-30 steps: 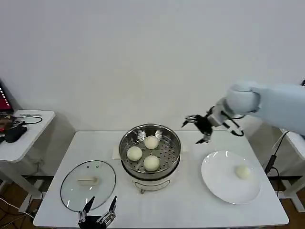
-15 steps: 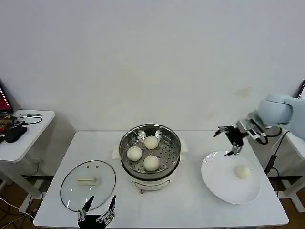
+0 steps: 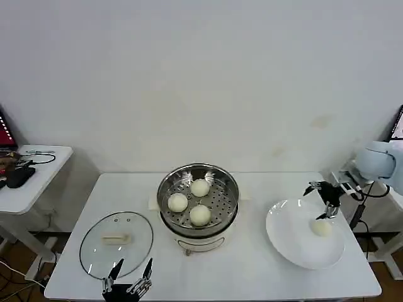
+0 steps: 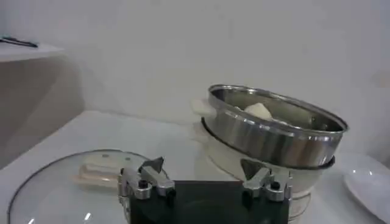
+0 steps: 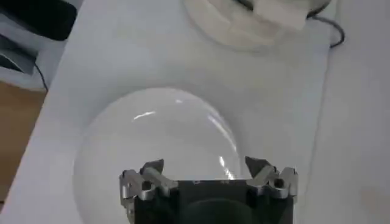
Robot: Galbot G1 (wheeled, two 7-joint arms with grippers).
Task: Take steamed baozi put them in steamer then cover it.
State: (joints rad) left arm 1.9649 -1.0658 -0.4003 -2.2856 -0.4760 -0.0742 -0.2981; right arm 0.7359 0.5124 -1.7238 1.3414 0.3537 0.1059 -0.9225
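Note:
The steamer (image 3: 220, 174) stands mid-table on its white pot base, holding three steamed baozi (image 3: 200, 187), (image 3: 178, 202), (image 3: 200, 215). Another baozi (image 3: 322, 228) lies on the white plate (image 3: 291, 236) at the right. My right gripper (image 3: 318, 202) hovers open and empty over the plate's far edge, just behind that baozi; its wrist view shows it (image 5: 204, 164) above the plate (image 5: 152, 140). The cover (image 3: 116, 243), a glass lid with a white handle, lies flat at the left. My left gripper (image 3: 129, 274) is open at the lid's near edge. The left wrist view shows the steamer (image 4: 274, 131) and the cover (image 4: 61, 189) beyond my left gripper (image 4: 204, 167).
A side table (image 3: 31, 179) with cables and dark items stands at the far left, off the white work table (image 3: 252, 277). A black cable (image 3: 362, 211) hangs past the table's right edge. Bare tabletop lies between the steamer and the plate.
My right gripper has swung rightward from beside the steamer to above the plate, staying open and empty. The left arm, the lid and the baozi have not moved.

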